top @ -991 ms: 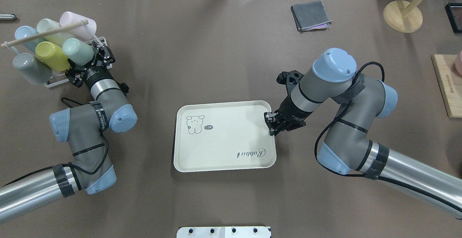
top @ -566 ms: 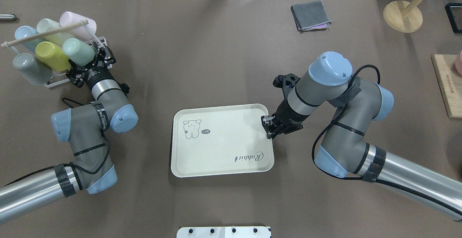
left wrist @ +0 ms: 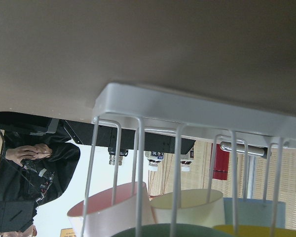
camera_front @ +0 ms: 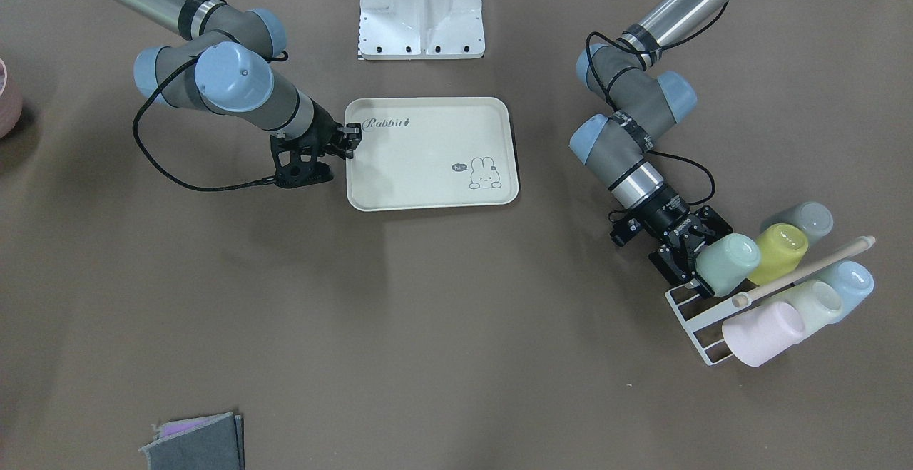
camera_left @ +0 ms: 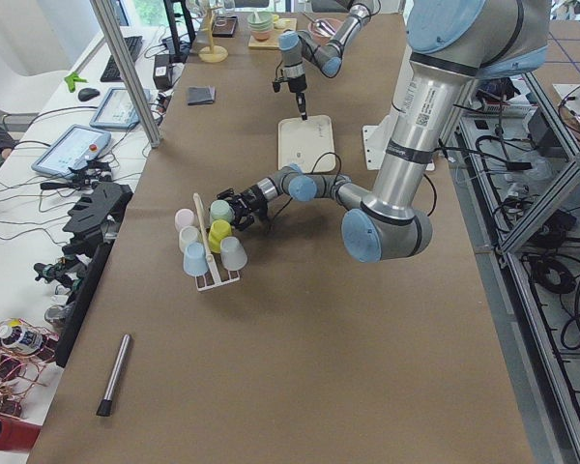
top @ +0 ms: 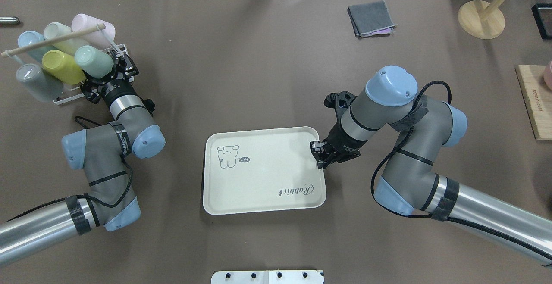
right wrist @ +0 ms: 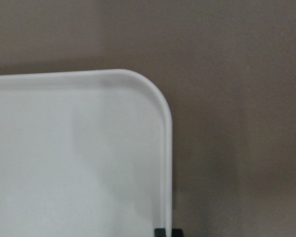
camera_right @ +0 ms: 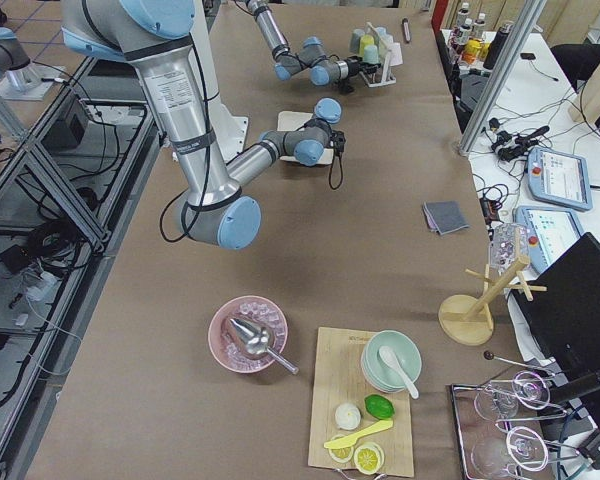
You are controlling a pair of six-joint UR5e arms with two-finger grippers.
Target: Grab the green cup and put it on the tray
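The green cup point(top: 94, 61) point(camera_front: 729, 263) hangs upside down on a white wire rack point(top: 64, 96), its mouth turned toward the table. My left gripper is open, with a finger on either side of the cup's mouth end. In the left wrist view the cup's rim point(left wrist: 153, 231) shows with those of other cups, under the rack wires point(left wrist: 187, 111). The cream tray point(top: 267, 180) point(camera_front: 428, 163) is held a little above mid-table. My right gripper point(top: 320, 157) point(camera_front: 351, 140) is shut on its right-hand rim, close to the far corner point(right wrist: 153, 98).
Yellow-green point(top: 60, 66), grey, blue, pale and pink cups share the rack under a wooden rod point(top: 51, 40). A folded grey cloth point(top: 371, 18) and a wooden stand point(top: 481, 19) sit at the far right. A wooden board point(top: 534, 103) lies at the right edge.
My right gripper has moved the tray only slightly. The left gripper has stayed at the green cup, which has not moved.
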